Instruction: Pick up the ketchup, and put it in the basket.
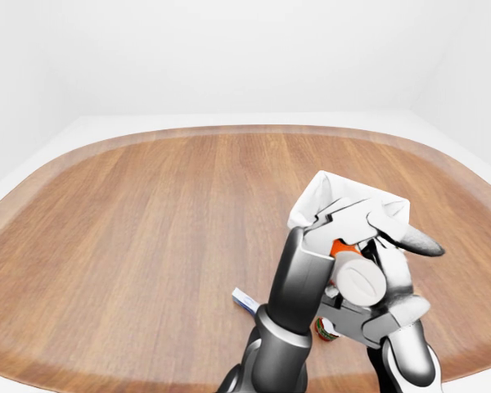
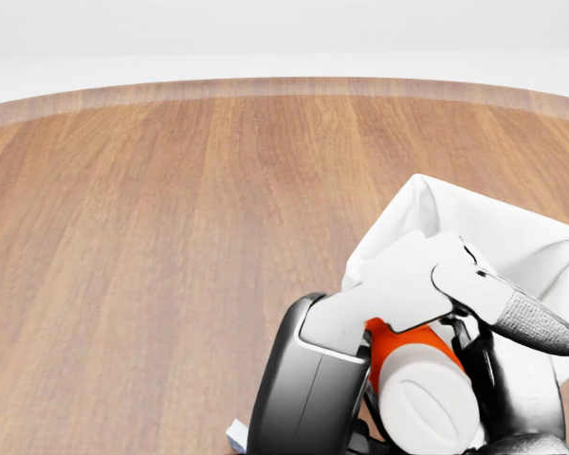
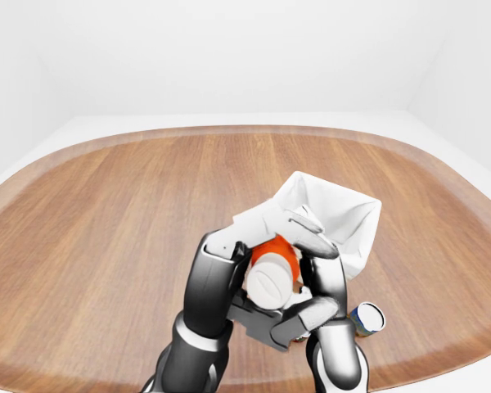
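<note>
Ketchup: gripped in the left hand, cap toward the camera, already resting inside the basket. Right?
Not quite. The ketchup is gripped in the left hand, cap toward the camera, but the right-eye view shows it held above the table, short of the basket, not inside.

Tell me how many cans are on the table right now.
1 for certain: a can lying at lower right of the right-eye view, beside the right hand. The arms may hide others.
</note>
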